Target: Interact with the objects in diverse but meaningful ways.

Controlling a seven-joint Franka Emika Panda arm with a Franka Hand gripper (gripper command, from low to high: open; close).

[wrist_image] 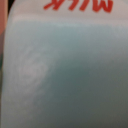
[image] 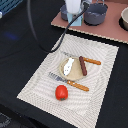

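arm: reaching at the exterior view's top edge, mostly cut off | gripper: fingers not showing, cannot tell its state | carton (wrist_image: 65, 70): filling the wrist view | tomato (image: 61, 92): lying on mat (image: 35, 82) | sausage (image: 82, 65): lying on plate (image: 64, 73)

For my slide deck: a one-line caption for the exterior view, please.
Place mat set with plate, sausage, cutlery and tomato; arm at the far edge.

Red hand-lettered "MILK", seen upside down, stands on the pale-blue milk carton (wrist_image: 70, 70) face filling the wrist view. No other text legible.
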